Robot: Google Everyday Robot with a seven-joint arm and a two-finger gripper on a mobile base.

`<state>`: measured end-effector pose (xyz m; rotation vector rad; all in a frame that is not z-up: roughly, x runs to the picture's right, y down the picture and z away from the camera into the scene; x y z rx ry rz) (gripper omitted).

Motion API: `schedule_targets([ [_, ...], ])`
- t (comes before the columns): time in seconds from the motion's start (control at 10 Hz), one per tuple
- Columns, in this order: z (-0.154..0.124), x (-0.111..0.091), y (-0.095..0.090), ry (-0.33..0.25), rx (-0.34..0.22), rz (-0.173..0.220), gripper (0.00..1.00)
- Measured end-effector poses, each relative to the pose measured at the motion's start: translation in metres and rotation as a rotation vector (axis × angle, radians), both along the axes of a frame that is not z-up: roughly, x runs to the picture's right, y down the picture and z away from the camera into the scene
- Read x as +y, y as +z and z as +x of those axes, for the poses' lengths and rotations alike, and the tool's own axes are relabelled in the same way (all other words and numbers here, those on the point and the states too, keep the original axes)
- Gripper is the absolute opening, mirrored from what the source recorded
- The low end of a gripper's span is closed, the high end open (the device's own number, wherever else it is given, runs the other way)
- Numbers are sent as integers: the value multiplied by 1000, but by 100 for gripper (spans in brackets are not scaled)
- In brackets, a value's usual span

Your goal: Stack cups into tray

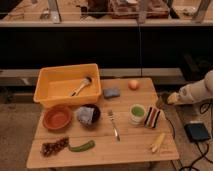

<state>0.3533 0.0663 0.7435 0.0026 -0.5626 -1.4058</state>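
A: Gripper (172,98), location?
B: Beyond the table's (135,152) right edge, claw pressed together.
A: Cup, tray?
B: Green cup (137,113) on the table, between fork (114,125) and striped item (152,116). Yellow tray (65,101) rear left, utensil (81,86) inside. Sponge (111,92) and dark bowl (88,115) lie between.
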Motion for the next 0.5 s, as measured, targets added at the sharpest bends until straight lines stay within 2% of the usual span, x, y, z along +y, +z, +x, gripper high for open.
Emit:
schedule_targets([
  [0.2,-28,-5,-20,-35,-41,25,10],
  [0.5,-50,-18,-48,-77,-98,66,10],
])
